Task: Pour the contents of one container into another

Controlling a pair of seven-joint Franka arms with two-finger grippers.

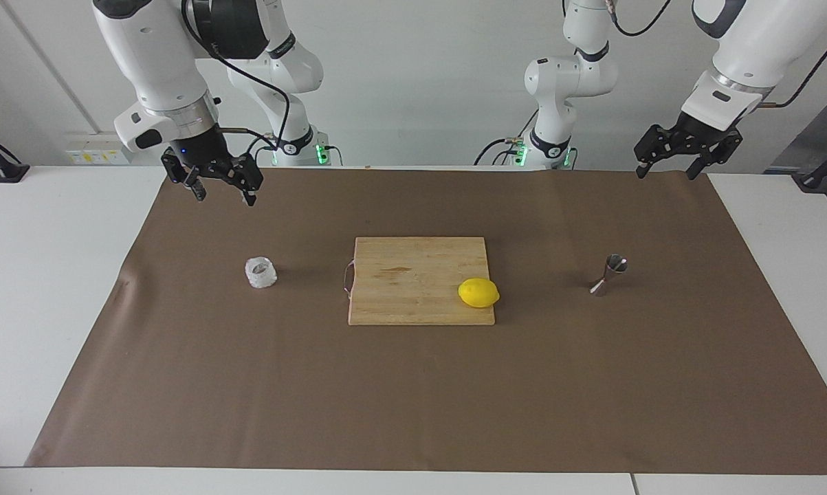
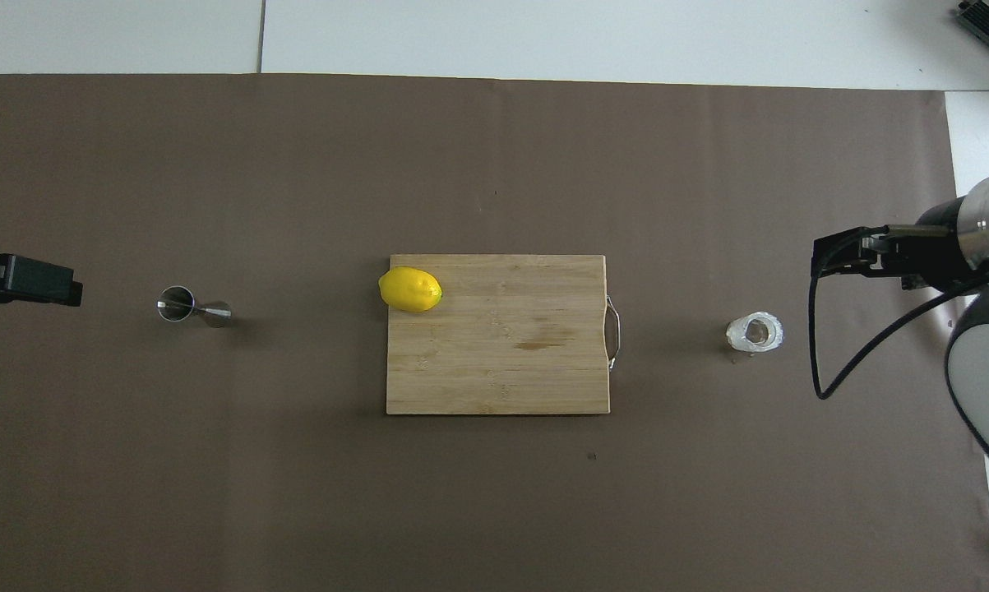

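Glass cup (image 1: 260, 272) is standing toward the right arm's end, near our spread-fingered right gripper (image 1: 223, 190); steel jigger (image 1: 608, 274) is standing toward our splayed left gripper (image 1: 667, 167), whose fingers only the facing view is showing.

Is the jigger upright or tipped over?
Upright. The jigger stands on its lower cone on the brown mat, open mouth up; the overhead view shows its round rim.

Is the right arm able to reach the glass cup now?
Probably yes. The right pincer hangs open in the air near the glass cup, which stands alone on the brown mat, nothing between them.
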